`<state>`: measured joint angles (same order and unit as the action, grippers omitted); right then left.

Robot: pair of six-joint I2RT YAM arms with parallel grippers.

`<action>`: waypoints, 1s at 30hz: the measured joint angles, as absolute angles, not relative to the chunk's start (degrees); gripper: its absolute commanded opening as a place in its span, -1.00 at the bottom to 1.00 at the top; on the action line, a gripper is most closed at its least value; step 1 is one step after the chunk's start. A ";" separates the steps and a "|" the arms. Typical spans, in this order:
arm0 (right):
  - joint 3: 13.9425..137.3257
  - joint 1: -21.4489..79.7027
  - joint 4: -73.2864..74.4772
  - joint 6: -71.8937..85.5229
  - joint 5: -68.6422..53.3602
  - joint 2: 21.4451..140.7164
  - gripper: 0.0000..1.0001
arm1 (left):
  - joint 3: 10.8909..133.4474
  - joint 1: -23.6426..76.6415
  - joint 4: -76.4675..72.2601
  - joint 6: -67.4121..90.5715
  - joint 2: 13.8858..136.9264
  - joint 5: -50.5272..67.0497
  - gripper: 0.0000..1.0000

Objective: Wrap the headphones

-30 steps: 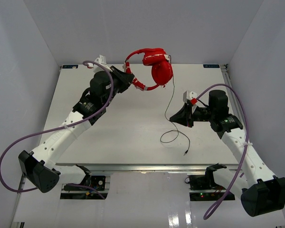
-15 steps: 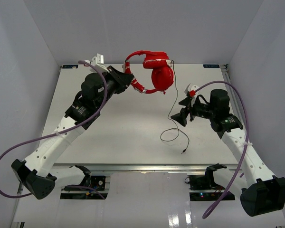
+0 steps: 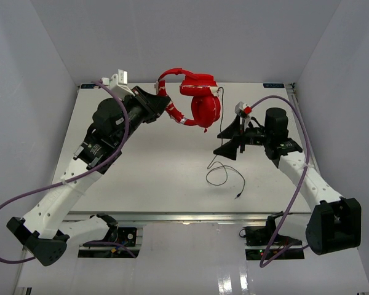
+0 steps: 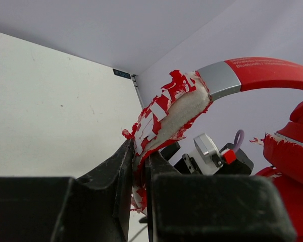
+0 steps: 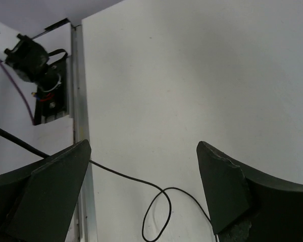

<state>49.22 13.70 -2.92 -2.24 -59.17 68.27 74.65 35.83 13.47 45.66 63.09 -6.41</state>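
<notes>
A white table (image 3: 172, 160) is standing inside a plain enclosure, with a pale grey back wall (image 3: 184, 37) and side walls (image 3: 31, 67) closing it in. Soft, even light is falling across it. A metal rail (image 3: 172, 216) is running along the near edge, and a glossy white surface (image 3: 190, 270) below is catching faint reflections.

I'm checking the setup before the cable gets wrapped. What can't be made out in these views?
Left wrist: ear cup cut off by the right edge; headband end hidden behind the left pincer.
Right wrist: cable loop cut off by the bottom edge.
Top: plug too small to identify; height of the open right pincer over the cable unclear.
</notes>
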 measured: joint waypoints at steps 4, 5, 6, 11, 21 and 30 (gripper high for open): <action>49.30 14.24 4.63 -17.19 -63.80 67.59 0.81 | 74.67 35.83 13.48 45.23 63.04 -6.39 -1.00; 48.99 14.35 5.90 -19.77 -62.26 66.85 0.80 | 74.65 35.83 13.50 45.08 63.02 -6.39 -1.00; 48.09 14.46 5.39 -20.68 -59.51 65.76 0.80 | 74.67 35.83 13.50 44.94 63.00 -6.41 -1.00; 43.67 15.01 0.84 -17.91 -38.62 60.71 0.80 | 74.67 35.83 13.63 44.41 62.90 -6.50 -1.00; 47.48 15.87 13.88 -34.31 -52.64 61.62 0.80 | 74.67 35.83 14.95 43.92 62.50 -6.94 -1.00; 46.96 19.62 14.50 -38.65 -59.17 65.17 0.81 | 75.18 35.83 16.04 43.98 62.35 -6.92 -1.00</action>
<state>46.96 19.62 14.50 -38.65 -59.17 65.17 75.18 35.83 16.04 43.98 62.35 -6.92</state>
